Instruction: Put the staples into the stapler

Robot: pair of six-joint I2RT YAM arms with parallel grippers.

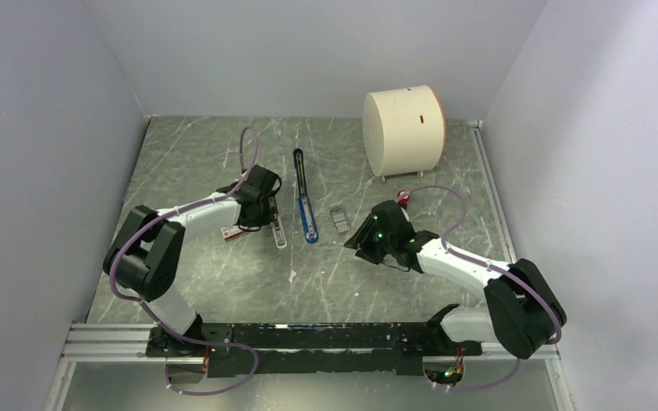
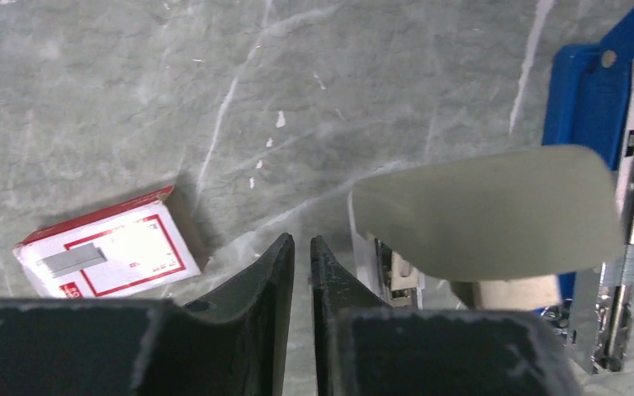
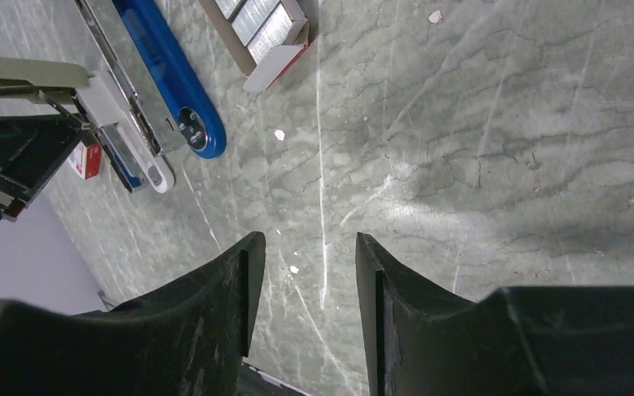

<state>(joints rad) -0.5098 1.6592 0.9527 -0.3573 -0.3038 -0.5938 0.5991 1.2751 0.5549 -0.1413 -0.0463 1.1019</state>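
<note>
Top external — slim blue stapler [image 1: 308, 221], flat-open

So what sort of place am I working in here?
Probably a robot test cell in a lab, not an office: plain grey walls box in three sides of a marble-patterned tabletop, with a metal mounting rail along its near edge.

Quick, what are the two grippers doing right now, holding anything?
Left gripper: nearly closed, nothing seen in it.
Right gripper: open, holding nothing.
</note>
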